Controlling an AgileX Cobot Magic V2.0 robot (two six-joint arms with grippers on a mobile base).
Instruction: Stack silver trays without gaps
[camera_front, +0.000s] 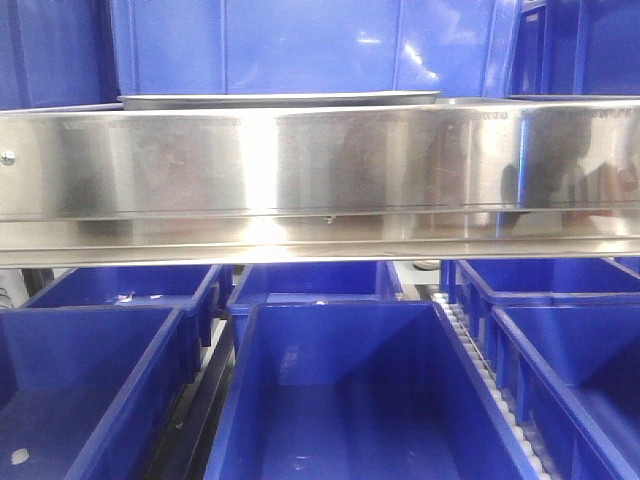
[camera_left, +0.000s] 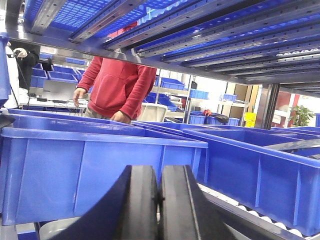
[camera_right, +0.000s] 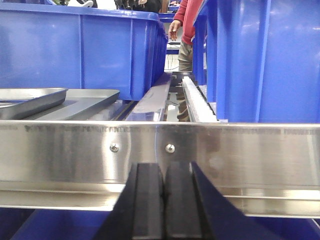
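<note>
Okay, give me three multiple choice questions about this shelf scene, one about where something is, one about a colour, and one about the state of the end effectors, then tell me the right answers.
1. Where do the silver trays lie in the right wrist view?
A. Inside a bin on the lower level
B. On the shelf, behind the steel rail, left of centre
C. Held by an end effector

2. What colour are the plastic bins?
A. Green
B. Grey
C. Blue

3. How do the left end effector and right end effector stand?
A. Both shut, holding nothing
B. Both wide open
C. One shut on a tray

Answers: B, the trays rest just beyond the rail; C, every bin is blue; A, both pairs of black fingers meet with nothing between.
</note>
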